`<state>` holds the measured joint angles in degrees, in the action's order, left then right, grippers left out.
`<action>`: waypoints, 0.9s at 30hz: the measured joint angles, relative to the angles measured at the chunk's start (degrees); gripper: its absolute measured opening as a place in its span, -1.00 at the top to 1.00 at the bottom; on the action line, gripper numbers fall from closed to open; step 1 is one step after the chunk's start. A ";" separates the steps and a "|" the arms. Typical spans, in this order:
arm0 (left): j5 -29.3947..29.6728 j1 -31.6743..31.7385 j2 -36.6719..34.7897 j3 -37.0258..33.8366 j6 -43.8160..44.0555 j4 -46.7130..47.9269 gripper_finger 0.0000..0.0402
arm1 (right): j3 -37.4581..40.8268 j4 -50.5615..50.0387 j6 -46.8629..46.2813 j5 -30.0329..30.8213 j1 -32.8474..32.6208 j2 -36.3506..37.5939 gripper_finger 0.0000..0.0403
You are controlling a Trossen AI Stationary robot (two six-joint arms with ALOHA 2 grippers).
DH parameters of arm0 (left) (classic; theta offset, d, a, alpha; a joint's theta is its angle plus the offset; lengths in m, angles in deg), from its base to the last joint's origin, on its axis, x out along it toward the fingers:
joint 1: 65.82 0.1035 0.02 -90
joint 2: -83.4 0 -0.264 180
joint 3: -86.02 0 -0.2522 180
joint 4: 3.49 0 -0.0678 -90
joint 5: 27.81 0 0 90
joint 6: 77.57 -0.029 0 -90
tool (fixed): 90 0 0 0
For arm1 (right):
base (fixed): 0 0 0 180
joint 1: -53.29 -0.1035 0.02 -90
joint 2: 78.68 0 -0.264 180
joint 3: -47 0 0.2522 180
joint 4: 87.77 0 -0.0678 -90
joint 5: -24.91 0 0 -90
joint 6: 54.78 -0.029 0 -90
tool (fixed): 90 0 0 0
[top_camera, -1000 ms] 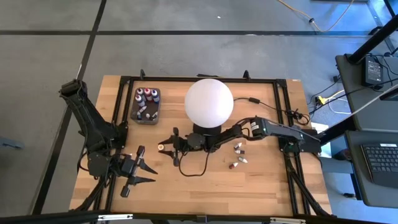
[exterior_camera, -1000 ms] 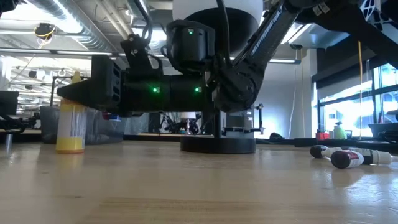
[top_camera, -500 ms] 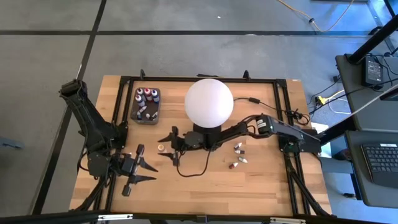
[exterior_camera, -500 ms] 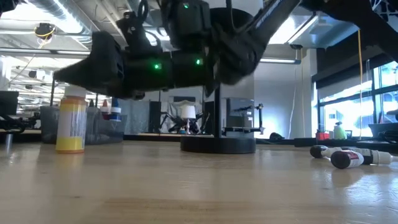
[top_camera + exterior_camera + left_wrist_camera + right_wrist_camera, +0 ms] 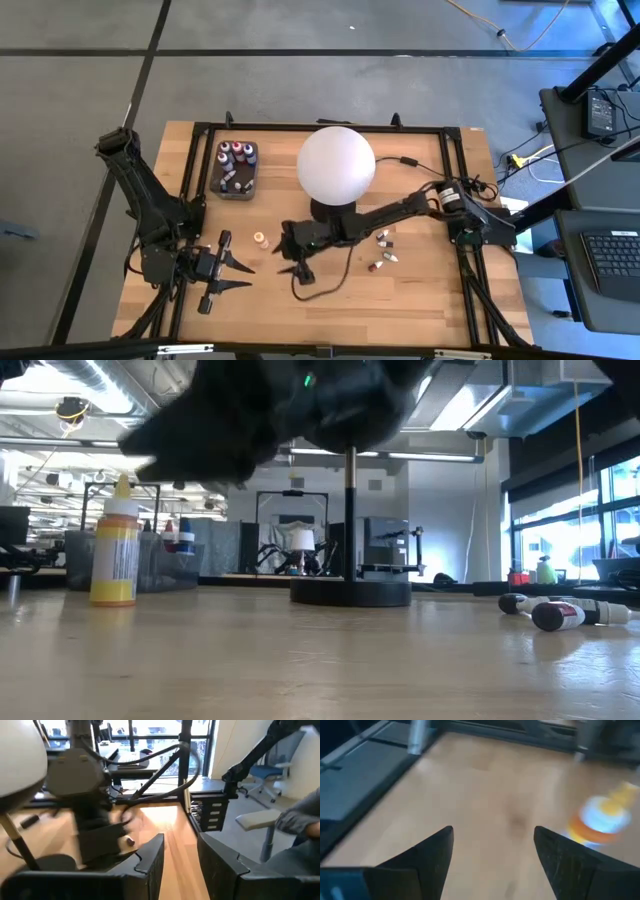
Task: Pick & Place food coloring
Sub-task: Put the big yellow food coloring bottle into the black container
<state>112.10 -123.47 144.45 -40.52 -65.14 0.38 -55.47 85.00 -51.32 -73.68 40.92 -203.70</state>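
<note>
The orange food coloring bottle [image 5: 260, 239] stands upright on its base on the table, left of the lamp's foot; it also shows in the low view [image 5: 115, 550] and, blurred, in the right wrist view [image 5: 600, 822]. My right gripper [image 5: 286, 250] [image 5: 492, 832] is open just right of the bottle and touches nothing. Four tiny bottles [image 5: 383, 252] [image 5: 560, 612] lie on their sides farther right. Several more tiny bottles stand in the dark tray [image 5: 222, 185] at the far left. My left gripper [image 5: 238, 272] [image 5: 180, 840] waits open near the table's near-left edge.
The big white globe lamp [image 5: 336, 165] stands on a dark round foot [image 5: 350, 592] at the table's middle, with its cord trailing right. A black frame runs around the table top. Bare wood lies along the near edge between the arms.
My right gripper stood over the orange bottle's top a second ago. It has let go, risen, and pulled back toward the table's right and near side. The bottle has stayed upright in the same spot, and its cap now shows free in the low view.
</note>
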 joint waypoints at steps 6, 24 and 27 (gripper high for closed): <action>-0.02 0.00 0.00 0.00 -5.20 0.07 0.43 | 5.53 -0.74 1.96 8.47 -4.89 4.75 -0.39; 1.40 3.85 0.04 0.01 -9.21 -0.70 0.43 | 43.12 5.05 2.86 10.26 -15.26 47.66 -0.39; 2.47 4.80 0.04 0.01 -9.21 -0.59 0.42 | 48.61 5.26 2.89 10.50 -15.63 54.04 -0.39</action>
<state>114.57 -118.67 144.50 -40.51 -74.35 -0.21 -6.86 90.26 -48.44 -63.17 25.30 -149.66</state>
